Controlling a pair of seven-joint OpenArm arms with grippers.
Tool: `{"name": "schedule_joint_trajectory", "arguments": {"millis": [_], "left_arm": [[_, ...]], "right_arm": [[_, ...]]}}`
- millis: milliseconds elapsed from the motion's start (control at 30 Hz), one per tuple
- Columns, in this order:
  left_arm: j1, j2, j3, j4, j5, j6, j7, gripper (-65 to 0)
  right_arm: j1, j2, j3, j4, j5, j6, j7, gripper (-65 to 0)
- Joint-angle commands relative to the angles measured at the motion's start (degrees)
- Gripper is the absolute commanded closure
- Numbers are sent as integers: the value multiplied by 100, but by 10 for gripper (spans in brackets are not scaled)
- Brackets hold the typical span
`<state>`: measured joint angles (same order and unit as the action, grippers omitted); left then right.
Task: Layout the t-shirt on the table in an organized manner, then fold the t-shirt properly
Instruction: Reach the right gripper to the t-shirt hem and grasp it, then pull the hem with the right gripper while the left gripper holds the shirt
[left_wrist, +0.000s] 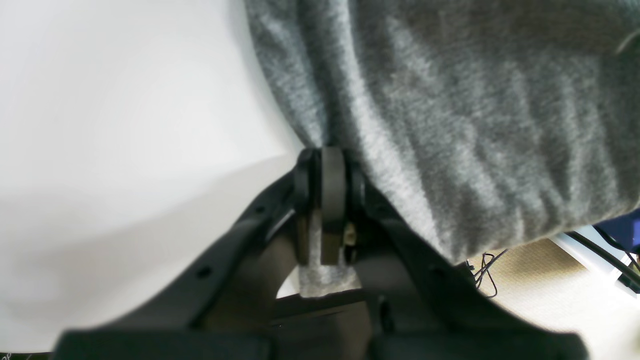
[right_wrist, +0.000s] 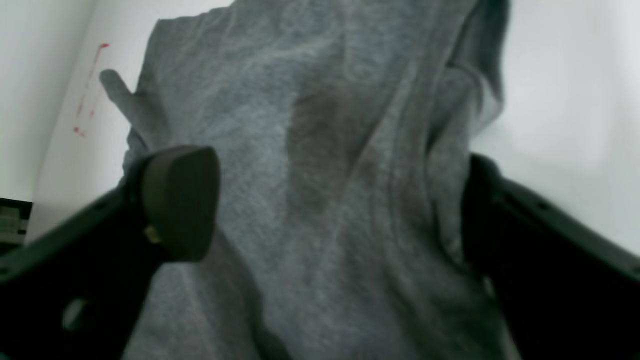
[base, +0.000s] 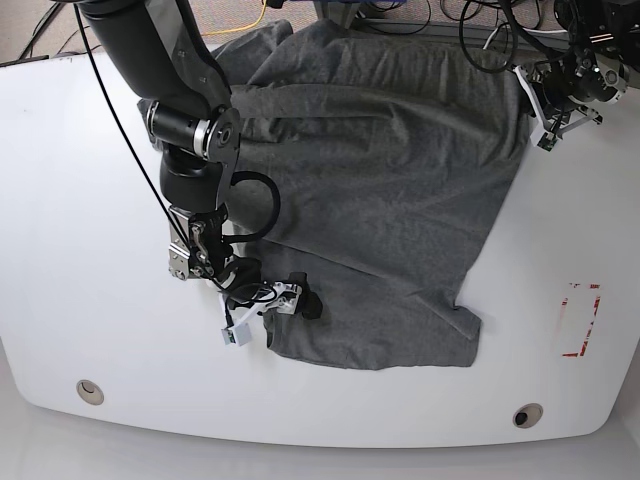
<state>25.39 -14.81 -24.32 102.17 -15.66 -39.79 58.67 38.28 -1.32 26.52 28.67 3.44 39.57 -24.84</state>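
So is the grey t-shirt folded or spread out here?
Spread, not folded: the wrinkled heather-grey knit t-shirt lies open across the glossy white table.

Beyond the far edge lies a beige carpeted floor (base: 225, 12) with a tangle of black cables (base: 480, 22) and one yellow cable (base: 258, 12) running across it. In the left wrist view the same carpet (left_wrist: 545, 280) shows a thin black wire (left_wrist: 482, 272)

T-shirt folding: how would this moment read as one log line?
t-shirt: spread, wrinkled | left gripper: shut on t-shirt edge | right gripper: open over t-shirt corner | fold: not begun
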Motion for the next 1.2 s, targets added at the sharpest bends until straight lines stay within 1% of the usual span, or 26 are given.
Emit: {"name": "schedule_joint_trajectory", "arguments": {"millis": [0, 33, 67, 133, 167, 200, 233, 300, 367, 433, 467, 533, 667, 800, 933, 1067, 1167], "left_arm": [[50, -53, -8, 20, 129, -21, 194, 0], [50, -53, -8, 20, 129, -21, 194, 0], [50, -53, -8, 20, 129, -21, 194, 0], [50, -53, -8, 20, 129, -21, 194, 0], [50, -53, -8, 12, 129, -21, 194, 0], [42, -53, -8, 3, 129, -21, 194, 0], [24, -62, -8, -6, 137, -21, 194, 0], [15, -88, 10, -6, 137, -21, 194, 0], [-2, -168, 54, -15, 208, -21, 194, 0], [-64, -194, 221, -85, 340, -21, 185, 0], [-143, -194, 291, -120, 401, -21, 185, 0], [-354, -238, 388, -252, 551, -21, 185, 0], [-829, -308, 555, -630, 814, -21, 185, 0], [-1286, -396, 687, -999, 955, -21, 185, 0], [-1866, -537, 1003, -1465, 1008, -21, 185, 0], [-2271, -695, 1355, -1773, 1008, -21, 185, 0], [-2578, -774, 1627, -1984, 1008, -21, 185, 0]], "right_arm": [[176, -39, -11, 57, 56, 43, 27, -484], [176, -57, -11, 57, 56, 43, 27, -445], [176, -74, -11, 65, 56, 43, 27, -388], [185, -74, -11, 65, 56, 43, 27, -296], [185, -74, -11, 74, 47, 43, 27, -211], [185, -66, -11, 74, 47, 43, 27, -184], [185, -39, -11, 74, 47, 43, 18, -98], [185, -22, -11, 74, 47, 43, 9, -3], [185, 58, -19, 74, 47, 43, 1, 0], [159, 181, -11, 74, 47, 43, -8, -19], [159, 233, -11, 74, 47, 43, -8, -17], [123, 365, -2, 74, 47, 43, -8, 0], [-140, 673, -2, 144, 109, 43, -8, 0], [-395, 858, -2, 487, 109, 43, -87, 0], [-844, 1025, 25, 1226, 109, 43, -615, 0], [-1283, 1042, 25, 2052, 109, 43, -1046, 0], [-1652, 1033, 25, 2817, 117, 43, -1468, 0]]}}
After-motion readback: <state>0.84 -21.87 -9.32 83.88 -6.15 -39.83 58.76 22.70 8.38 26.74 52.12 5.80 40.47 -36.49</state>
